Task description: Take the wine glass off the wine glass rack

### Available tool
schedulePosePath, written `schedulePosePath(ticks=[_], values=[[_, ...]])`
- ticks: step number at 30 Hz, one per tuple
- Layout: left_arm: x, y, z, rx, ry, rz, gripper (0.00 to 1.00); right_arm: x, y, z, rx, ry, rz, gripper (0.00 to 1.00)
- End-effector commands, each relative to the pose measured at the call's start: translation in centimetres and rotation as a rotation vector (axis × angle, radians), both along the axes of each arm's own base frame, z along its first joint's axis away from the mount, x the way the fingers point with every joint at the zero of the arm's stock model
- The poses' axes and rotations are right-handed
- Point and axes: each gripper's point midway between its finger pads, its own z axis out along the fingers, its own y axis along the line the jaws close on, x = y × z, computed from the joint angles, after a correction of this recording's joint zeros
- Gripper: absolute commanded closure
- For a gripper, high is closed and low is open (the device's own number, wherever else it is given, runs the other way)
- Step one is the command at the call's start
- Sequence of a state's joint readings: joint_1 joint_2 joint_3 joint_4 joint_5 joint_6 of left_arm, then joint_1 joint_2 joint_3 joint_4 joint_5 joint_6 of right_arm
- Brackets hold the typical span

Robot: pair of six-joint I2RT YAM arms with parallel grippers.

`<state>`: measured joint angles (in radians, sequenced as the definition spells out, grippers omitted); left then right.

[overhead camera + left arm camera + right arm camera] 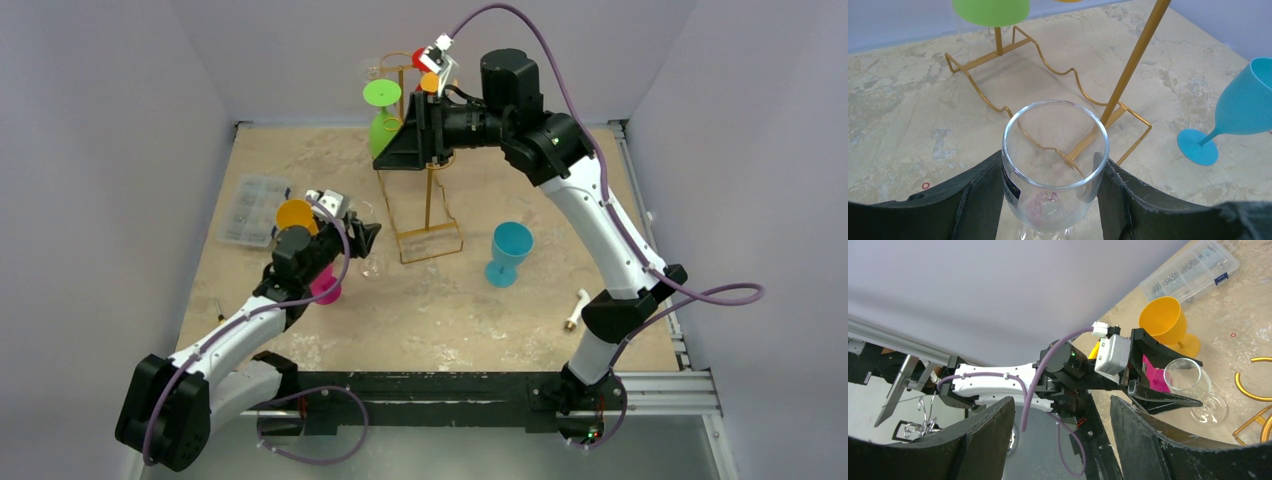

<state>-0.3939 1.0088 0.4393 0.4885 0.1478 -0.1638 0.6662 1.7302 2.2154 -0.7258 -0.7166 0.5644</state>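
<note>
The gold wire wine glass rack (431, 196) stands mid-table at the back; its post and base also show in the left wrist view (1135, 56). A green wine glass (383, 112) hangs on it at the top, beside small orange and red pieces. My left gripper (366, 243) is shut on the bowl of a clear wine glass (1055, 150), upright just left of the rack's base, its foot on or just above the table (1210, 410). My right gripper (392, 150) is up beside the green glass, and its jaws (1060, 440) are wide apart and empty.
A blue goblet (509, 251) stands right of the rack base. An orange goblet (296, 214) and a pink cup (326, 288) stand by my left wrist. A clear plastic parts box (250, 208) lies at the left, and a small white object (577, 308) at the right.
</note>
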Motion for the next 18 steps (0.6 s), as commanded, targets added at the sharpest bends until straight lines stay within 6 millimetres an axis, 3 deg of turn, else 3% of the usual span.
schedulePosePath(ticks=[1,5,18], values=[[-0.4,-0.5,1.1,-0.024,-0.056,-0.042,1.00,-0.4,-0.6,2.1,0.040,-0.055,-0.001,0.31],[-0.8,-0.5,0.5,-0.014,-0.032,-0.052,0.99,-0.4,-0.8,2.1,0.040,-0.053,-0.002,0.30],[-1.7,-0.7,0.8,0.015,-0.046,-0.091,0.71,-0.4,-0.7,2.2,0.047,-0.046,0.002,0.30]])
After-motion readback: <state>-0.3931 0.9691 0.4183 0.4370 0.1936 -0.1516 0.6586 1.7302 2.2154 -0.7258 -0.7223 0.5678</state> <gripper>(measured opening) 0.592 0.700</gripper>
